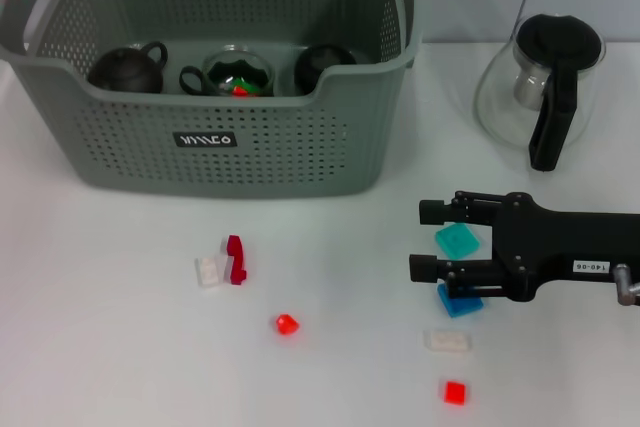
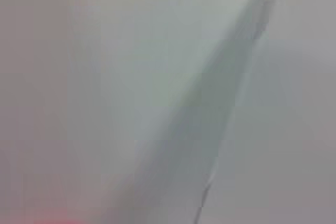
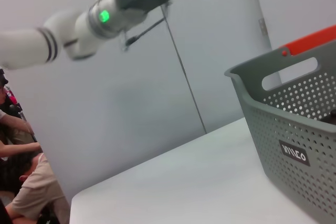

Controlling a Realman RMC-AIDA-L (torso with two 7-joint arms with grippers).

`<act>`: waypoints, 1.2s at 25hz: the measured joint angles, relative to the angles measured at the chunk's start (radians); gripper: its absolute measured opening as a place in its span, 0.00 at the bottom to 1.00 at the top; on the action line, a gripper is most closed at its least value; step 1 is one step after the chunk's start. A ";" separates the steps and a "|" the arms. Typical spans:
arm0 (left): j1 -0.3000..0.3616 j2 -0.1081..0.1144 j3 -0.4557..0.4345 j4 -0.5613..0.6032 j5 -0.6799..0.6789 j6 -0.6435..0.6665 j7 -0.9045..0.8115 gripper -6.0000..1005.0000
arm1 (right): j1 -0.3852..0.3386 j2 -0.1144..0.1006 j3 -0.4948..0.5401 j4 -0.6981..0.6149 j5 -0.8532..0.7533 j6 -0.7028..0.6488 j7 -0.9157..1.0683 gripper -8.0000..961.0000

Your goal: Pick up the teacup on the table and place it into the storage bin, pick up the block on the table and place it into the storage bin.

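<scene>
The large grey perforated plastic storage bin (image 1: 215,137) with orange handle clips stands at the far left part of the white table (image 1: 120,347). Inside it, against the scooped front rim, sit a dark round teapot-like pot (image 1: 127,69), a small clear glass cup (image 1: 238,74) with something green and red in it, and another dark round vessel (image 1: 324,65). No teacup shows on the table outside the bin, so the teacup half of the task looks done; which of the dark vessels is the teacup I cannot say for sure.

The block half is still open. Several small blocks lie loose toward the near edge: a white block (image 1: 209,271) close beside a dark red piece (image 1: 235,259) in front of the bin, a small red block (image 1: 287,324) near the middle, and toward the right side a teal flat block (image 1: 457,240), a blue flat block (image 1: 459,301), a white flat block (image 1: 447,340) and a red cube (image 1: 455,392).

The right hand (image 1: 430,241), black, hovers well above the right side of the table with its fingers spread apart and nothing between them, the teal and blue blocks just beside them. It is holding still, pointing nearly level. The left hand is not seen; its arm is raised near the far left corner above the bin.

A clear glass kettle with black lid and handle (image 1: 540,87) stands at the far right, apart from the bin
</scene>
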 joint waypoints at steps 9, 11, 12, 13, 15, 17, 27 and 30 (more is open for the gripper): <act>-0.091 -0.020 0.486 0.169 0.506 -0.501 -0.331 0.26 | -0.007 0.001 0.000 0.000 0.001 0.001 -0.003 0.87; -0.108 -0.040 0.533 0.169 0.600 -0.534 -0.356 0.26 | -0.007 0.001 0.000 0.000 0.002 0.001 -0.003 0.87; -0.111 -0.047 0.542 0.169 0.621 -0.542 -0.361 0.27 | -0.007 0.001 0.000 0.000 0.002 0.001 -0.003 0.87; -0.117 -0.059 0.553 0.169 0.657 -0.553 -0.368 0.27 | -0.007 0.001 0.000 0.000 0.002 0.001 -0.003 0.87; -0.128 -0.077 0.559 0.168 0.710 -0.568 -0.385 0.27 | -0.007 0.001 0.000 0.000 0.001 0.001 -0.003 0.87; -0.137 -0.086 0.560 0.163 0.741 -0.580 -0.403 0.28 | -0.005 0.001 0.000 0.000 0.001 0.001 -0.003 0.87; -0.148 -0.095 0.563 0.133 0.736 -0.620 -0.438 0.33 | -0.006 0.002 0.000 0.000 0.000 0.002 0.000 0.87; -0.144 -0.100 0.557 0.149 0.714 -0.620 -0.437 0.45 | -0.008 0.002 0.000 0.000 0.000 0.002 -0.002 0.87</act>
